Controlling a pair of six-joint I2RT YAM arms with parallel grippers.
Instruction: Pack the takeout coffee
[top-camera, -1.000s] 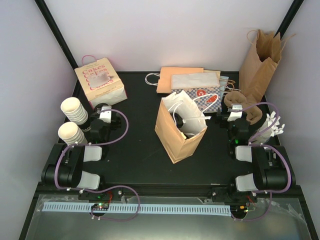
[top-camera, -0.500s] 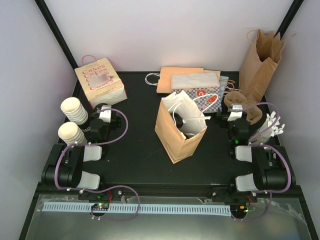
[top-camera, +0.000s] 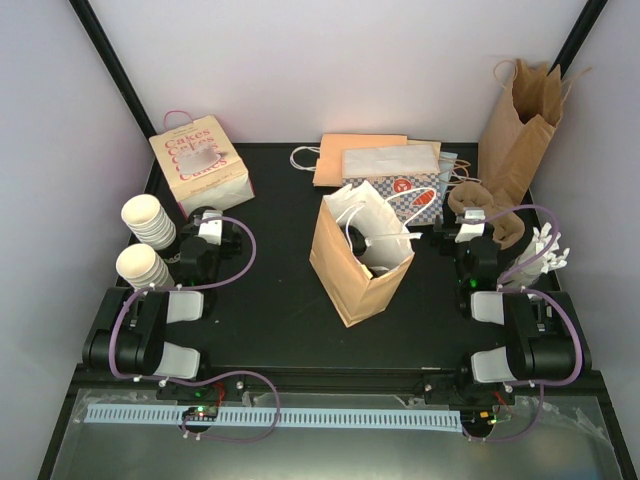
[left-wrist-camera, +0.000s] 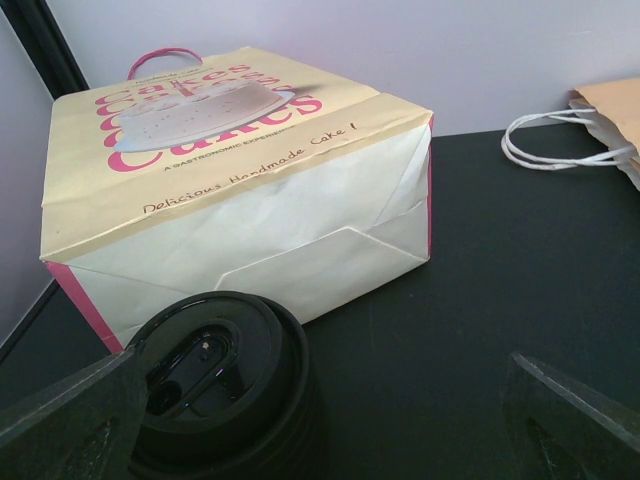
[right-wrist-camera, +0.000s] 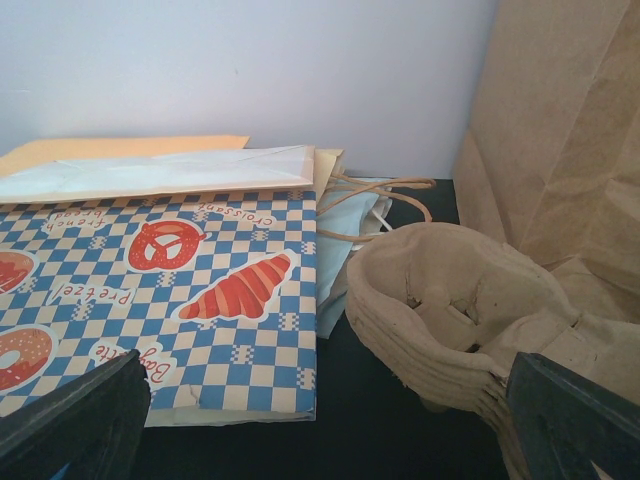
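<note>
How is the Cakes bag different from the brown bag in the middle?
The Cakes bag is cream with pink writing and a pink handle; the brown bag is plain brown with white handles. The Cakes bag lies printed side up; the brown bag stands open. Both are paper bags on the black table.

Bare tabletop (top-camera: 270, 290) lay open left of the standing brown bag (top-camera: 340, 270); at back left, the cake bag (top-camera: 200, 165) and seemingly a black lid (left-wrist-camera: 215, 370) barred passage.

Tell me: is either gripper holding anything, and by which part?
Nothing is held. The left gripper and the right gripper both stand open; a black lid sits ungripped by the left.
</note>
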